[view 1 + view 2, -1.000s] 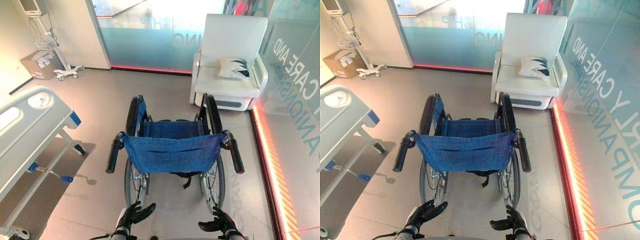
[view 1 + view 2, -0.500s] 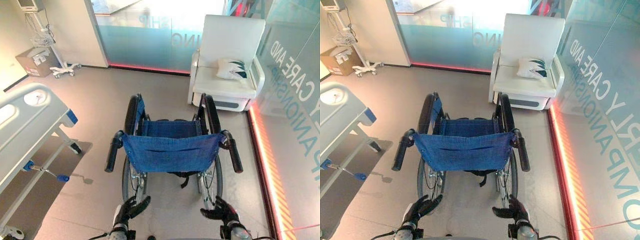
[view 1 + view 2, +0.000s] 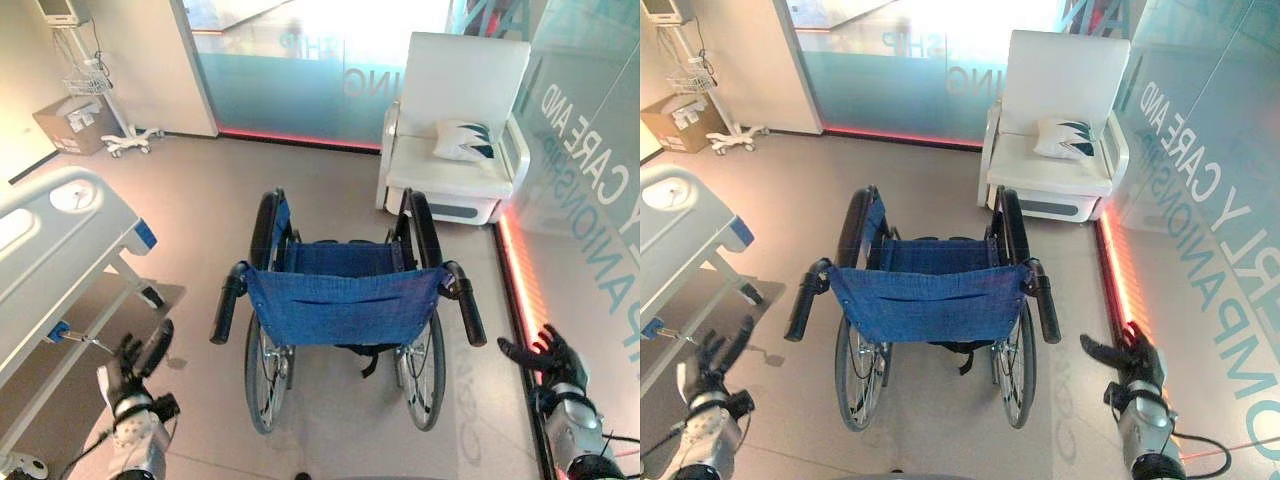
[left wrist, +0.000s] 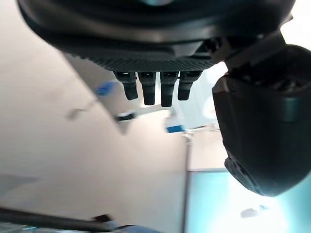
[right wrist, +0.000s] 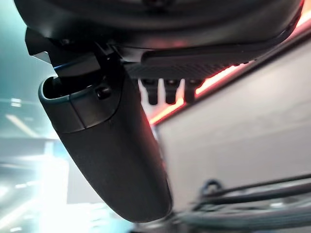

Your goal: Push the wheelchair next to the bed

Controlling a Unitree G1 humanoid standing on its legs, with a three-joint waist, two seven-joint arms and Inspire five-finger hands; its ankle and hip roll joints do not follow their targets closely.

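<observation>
Wheelchair [image 3: 345, 305] mid-floor, bed [image 3: 50, 250] apart; left hand [image 3: 130, 360], right hand [image 3: 540, 352] both released.

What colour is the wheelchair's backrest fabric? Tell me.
Blue; the wheelchair's backrest fabric shows best in the left eye view.

Wheelchair [image 3: 345, 305]: matt blue cloth back

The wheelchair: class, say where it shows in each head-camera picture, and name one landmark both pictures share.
Left eye view: the wheelchair stands mid-picture, its push handles toward the camera.
Right eye view: the wheelchair sits left of centre.
Shared landmark: the white armchair behind it, upper right in both.
</observation>
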